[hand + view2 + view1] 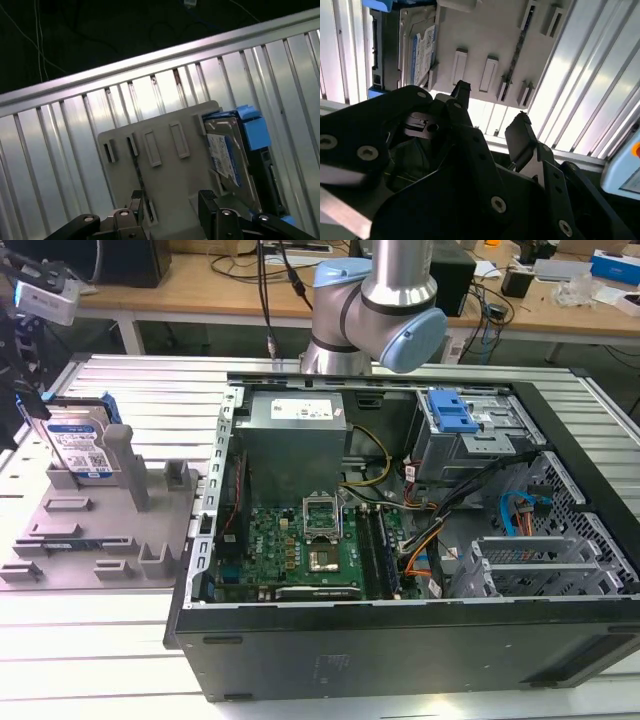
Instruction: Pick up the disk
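In the exterior view, the disk (pixel 78 443) stands in the grey holder (pixel 100 530). The holder's posts hide its lower edge from us, and its label print is too small for us to read. The robot arm (pixel 385 310) runs out past the top edge, and the computer case (pixel 400 640) is cut by the exterior view's right edge. In the first wrist view, the hand (pixel 172 200) is cut off by the picture's edge, and we see little more than its fingertips (pixel 207 199). One finger covers the disk's near end. In the second wrist view, the hand's black body hides much of the holder and the bench (pixel 600 75), and the disk is cut off at the edge.
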Controlling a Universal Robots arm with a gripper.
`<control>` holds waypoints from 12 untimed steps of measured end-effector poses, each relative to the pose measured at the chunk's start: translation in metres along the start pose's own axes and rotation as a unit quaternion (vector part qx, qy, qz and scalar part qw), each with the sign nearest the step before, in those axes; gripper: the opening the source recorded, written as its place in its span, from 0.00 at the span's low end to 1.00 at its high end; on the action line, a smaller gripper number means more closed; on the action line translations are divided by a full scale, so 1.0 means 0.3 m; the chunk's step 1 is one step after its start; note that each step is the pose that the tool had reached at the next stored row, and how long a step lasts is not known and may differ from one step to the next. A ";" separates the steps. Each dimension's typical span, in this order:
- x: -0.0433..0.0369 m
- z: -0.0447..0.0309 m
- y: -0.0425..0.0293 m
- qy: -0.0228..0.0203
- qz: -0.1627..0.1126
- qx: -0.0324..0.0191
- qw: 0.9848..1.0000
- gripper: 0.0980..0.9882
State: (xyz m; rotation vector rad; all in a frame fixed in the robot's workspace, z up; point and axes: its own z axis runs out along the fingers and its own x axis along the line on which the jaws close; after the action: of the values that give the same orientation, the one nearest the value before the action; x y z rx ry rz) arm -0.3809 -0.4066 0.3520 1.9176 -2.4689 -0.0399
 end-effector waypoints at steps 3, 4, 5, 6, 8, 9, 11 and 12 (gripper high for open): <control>0.000 0.003 0.000 0.001 -0.034 0.001 0.999 0.52; 0.000 0.003 0.000 0.001 -0.046 0.001 0.999 0.52; 0.000 0.005 0.000 0.002 -0.070 0.002 0.998 0.52; 0.000 0.006 0.000 0.002 -0.082 0.002 0.997 0.52; 0.000 0.007 0.000 0.003 -0.105 0.003 0.994 0.52; 0.000 0.008 0.000 0.003 -0.110 0.003 0.994 0.52; 0.000 0.008 0.000 0.003 -0.112 0.003 0.994 0.52; 0.000 0.008 0.000 0.003 -0.112 0.004 0.994 0.52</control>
State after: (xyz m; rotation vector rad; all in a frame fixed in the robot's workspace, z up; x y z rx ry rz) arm -0.3809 -0.4065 0.3496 2.1826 -2.2408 -0.0271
